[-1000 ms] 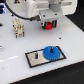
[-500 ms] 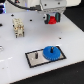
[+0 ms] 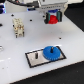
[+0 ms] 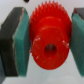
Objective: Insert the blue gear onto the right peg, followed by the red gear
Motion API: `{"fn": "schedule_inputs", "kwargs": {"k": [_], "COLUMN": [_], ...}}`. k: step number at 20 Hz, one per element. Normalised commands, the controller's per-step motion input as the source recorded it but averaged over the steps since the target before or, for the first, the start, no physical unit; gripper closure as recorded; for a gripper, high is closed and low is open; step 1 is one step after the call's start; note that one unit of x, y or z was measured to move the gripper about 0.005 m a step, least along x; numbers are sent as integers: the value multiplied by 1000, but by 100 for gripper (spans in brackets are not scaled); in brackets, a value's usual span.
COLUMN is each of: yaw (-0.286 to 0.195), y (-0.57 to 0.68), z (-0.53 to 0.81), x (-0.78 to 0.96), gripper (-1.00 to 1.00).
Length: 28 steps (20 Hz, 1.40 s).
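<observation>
Jaws: the gripper is clamped on the red gear, one teal pad against each side of its teeth.
Red gear: held aloft at 12 o'clock in the exterior view, well clear of the table.
Blue gear: seated at the plate end toward the exterior view's right, apparently over the right peg, whose tip shows through the gear's centre.
Key relation: the blue gear lies at about 6 o'clock from the jaws, well apart.
Red gear's bore: faces the wrist camera.

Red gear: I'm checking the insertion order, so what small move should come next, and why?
Probably carry the red gear toward the grey plate. The end effector grips it between its pads, high above the table, while the blue gear already sits at the plate's end toward the exterior view's right.
</observation>
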Motion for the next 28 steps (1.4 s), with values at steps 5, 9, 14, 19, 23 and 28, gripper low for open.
{"fn": "schedule_inputs", "kwargs": {"k": [5,9,14,19,23,28], "yaw": [0,0,0,0,0,0], "y": [-130,-136,-179,-190,-139,-149], "z": [321,273,225,147,51,-21], "x": [829,857,831,794,719,545], "gripper": [100,100,100,100,100,100]}}
